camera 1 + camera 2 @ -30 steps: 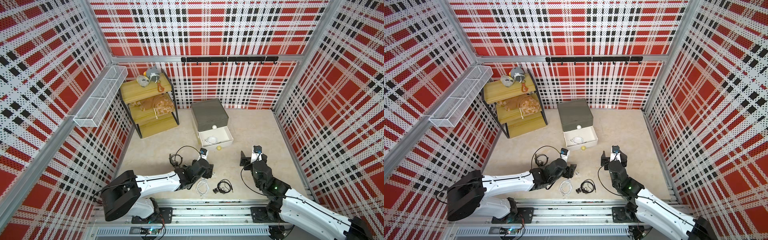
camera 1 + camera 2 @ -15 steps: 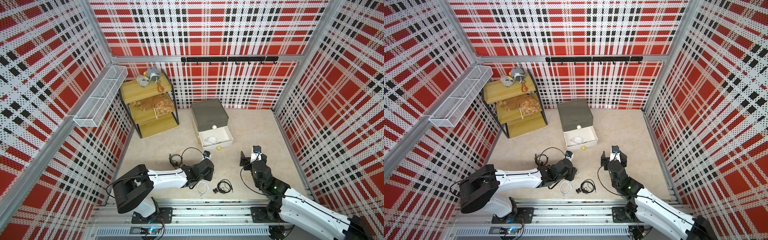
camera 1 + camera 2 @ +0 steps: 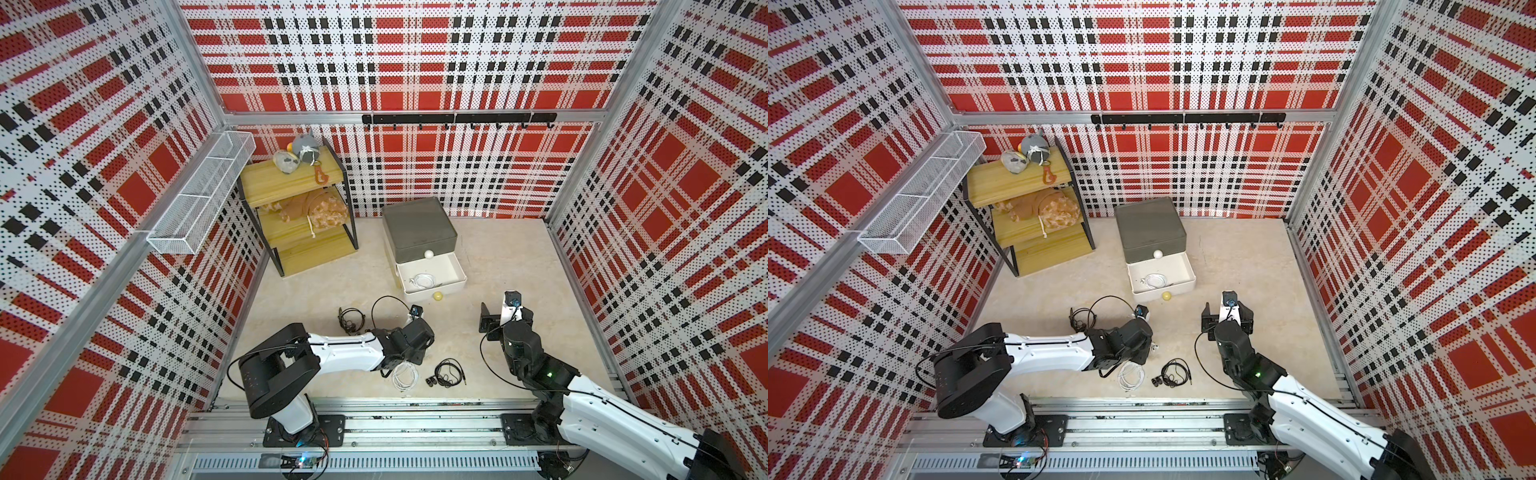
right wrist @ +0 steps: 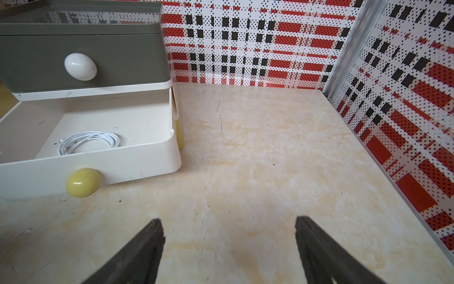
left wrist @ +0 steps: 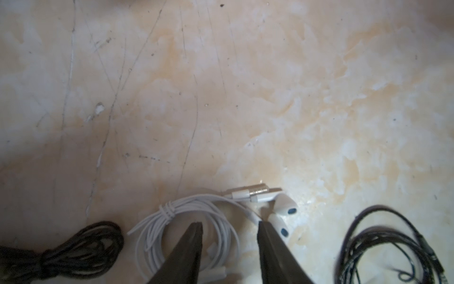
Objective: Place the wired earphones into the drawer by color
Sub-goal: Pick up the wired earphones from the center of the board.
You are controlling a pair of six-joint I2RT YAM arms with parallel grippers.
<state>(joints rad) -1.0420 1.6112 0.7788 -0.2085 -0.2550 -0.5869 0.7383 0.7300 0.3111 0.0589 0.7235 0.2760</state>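
— Left arm (image 3: 345,353) has swung round and dipped since a second ago. In both top views its wrist now sits over the white earphones (image 3: 405,376) at the front of the floor.

— What else is down there?

— Black earphones (image 3: 446,372) just beside them, and another black bundle (image 3: 351,320) further back. The drawer chest (image 3: 417,232) stands near the back wall with its white drawer (image 3: 432,292) pulled out and a second white pair (image 3: 424,281) inside. The right gripper (image 3: 505,318) hovers well apart, pointing toward the back wall, to the right of the chest.

— And the left wrist view?

— The left gripper (image 5: 229,225) is half narrowed. One finger is inside the white loop and the other outside, by the earbuds (image 5: 285,209) (the strands lie loose in the gap, nothing pinched). There's black cable on either side.

— Right wrist?

— Jaws spread wide, nothing between them, over bare floor (image 4: 245,172). The grey tier (image 4: 110,49) is shut and the white drawer is open, with its yellow knob (image 4: 83,182) in front.
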